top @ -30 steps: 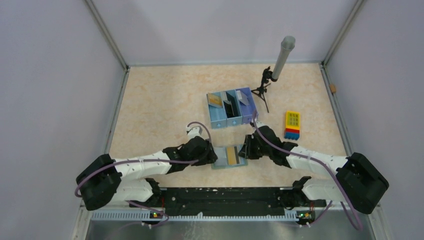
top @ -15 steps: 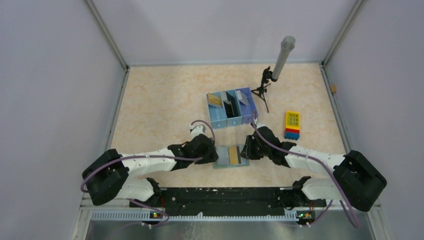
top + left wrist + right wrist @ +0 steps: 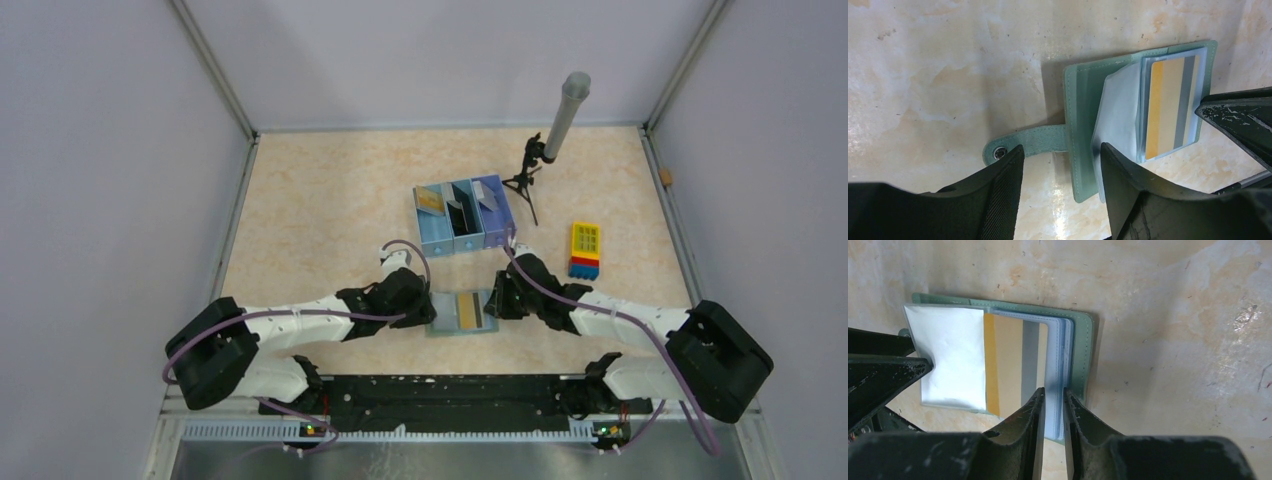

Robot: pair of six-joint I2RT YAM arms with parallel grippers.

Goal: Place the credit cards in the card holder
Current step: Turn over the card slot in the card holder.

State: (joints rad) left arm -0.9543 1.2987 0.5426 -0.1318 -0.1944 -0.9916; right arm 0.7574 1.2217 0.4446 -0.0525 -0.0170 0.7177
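The grey-green card holder [image 3: 445,314] lies open on the table between both grippers. A gold and grey striped credit card [image 3: 1170,105] sits in its light blue sleeves, beside a raised clear sleeve [image 3: 1118,115]. My left gripper [image 3: 1062,147] is open, its fingers straddling the holder's left cover [image 3: 1080,125] near the snap strap [image 3: 1023,142]. My right gripper [image 3: 1053,390] stands over the sleeve stack at the holder's right edge [image 3: 1080,355], its jaws a narrow gap apart and closing on the stack's edge. The card [image 3: 1010,360] lies just left of it.
A blue three-compartment tray [image 3: 440,243] behind the holder has more cards standing in it. A small tripod with a grey tube [image 3: 560,120] stands at the back right. A yellow, red and blue block [image 3: 585,250] lies to the right.
The left jaws have narrowed somewhat and the left arm has shifted a little towards the holder. The right gripper has closed slightly and shifted a little.
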